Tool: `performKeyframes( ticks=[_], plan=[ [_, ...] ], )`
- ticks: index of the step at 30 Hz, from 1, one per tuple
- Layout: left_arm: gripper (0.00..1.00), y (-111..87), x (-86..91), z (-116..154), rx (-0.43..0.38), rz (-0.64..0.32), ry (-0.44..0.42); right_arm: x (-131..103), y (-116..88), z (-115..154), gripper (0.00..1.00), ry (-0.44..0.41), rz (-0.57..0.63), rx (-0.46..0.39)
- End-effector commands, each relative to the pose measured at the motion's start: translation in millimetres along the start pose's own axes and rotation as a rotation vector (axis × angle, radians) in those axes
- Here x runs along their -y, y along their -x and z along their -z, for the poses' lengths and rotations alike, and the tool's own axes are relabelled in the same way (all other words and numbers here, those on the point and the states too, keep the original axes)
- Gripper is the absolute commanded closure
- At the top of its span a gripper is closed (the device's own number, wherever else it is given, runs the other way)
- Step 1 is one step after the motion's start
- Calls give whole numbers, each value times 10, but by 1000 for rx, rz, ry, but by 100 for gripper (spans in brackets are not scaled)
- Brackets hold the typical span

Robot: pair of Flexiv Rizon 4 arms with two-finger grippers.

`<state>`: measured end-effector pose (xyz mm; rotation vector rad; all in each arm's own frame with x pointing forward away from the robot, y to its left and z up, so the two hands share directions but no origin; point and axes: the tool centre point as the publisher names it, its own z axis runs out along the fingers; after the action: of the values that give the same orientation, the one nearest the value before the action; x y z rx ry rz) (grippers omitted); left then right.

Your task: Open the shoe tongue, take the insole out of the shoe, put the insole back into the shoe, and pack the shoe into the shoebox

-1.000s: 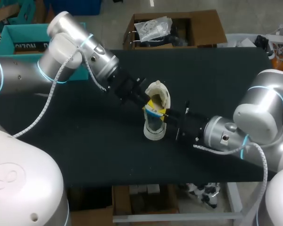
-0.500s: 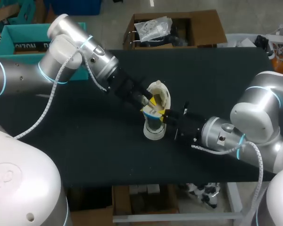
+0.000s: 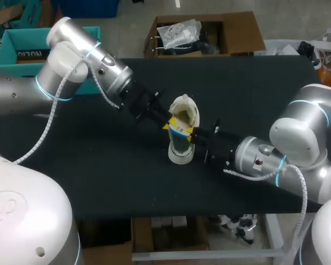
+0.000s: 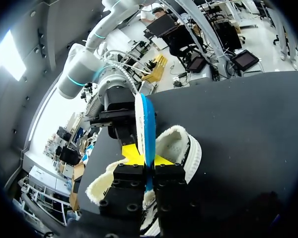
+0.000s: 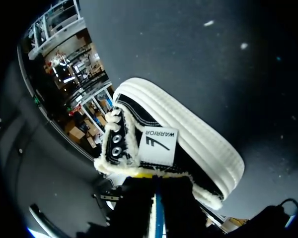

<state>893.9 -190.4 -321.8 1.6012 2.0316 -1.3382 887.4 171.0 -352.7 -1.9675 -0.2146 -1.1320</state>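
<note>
The shoe (image 3: pixel 188 113), black with a white sole and cream fleece lining, lies mid-table between my two grippers. A thin blue-and-white insole (image 3: pixel 178 130) sticks out of its opening. My left gripper (image 3: pixel 166 122) comes in from the back left. In the left wrist view it (image 4: pixel 146 163) is shut on the near edge of the insole (image 4: pixel 145 124), which stands edge-on above the shoe (image 4: pixel 181 146). My right gripper (image 3: pixel 192 134) comes in from the right. It (image 5: pixel 156 184) holds the insole's (image 5: pixel 158 213) other end, just behind the shoe's (image 5: pixel 188 144) fleece collar.
The table (image 3: pixel 99 176) is covered in black cloth. An open teal box (image 3: pixel 22 47) stands at its back left corner, behind my left arm.
My left gripper opened briefly, then shut again on the insole, and its arm drew back a little to the left. The right arm edged slightly towards the shoe.
</note>
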Motion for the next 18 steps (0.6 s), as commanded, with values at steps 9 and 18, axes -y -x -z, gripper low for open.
performKeyframes(
  ticks=[9,18],
  plan=[
    [100,-19,-19,-65,-2,-7,-5,305,-39,189,63,19,18,-48],
    [100,-30,-12,-78,2,-5,-4,484,-28,151,100,-19,57,-48]
  ],
)
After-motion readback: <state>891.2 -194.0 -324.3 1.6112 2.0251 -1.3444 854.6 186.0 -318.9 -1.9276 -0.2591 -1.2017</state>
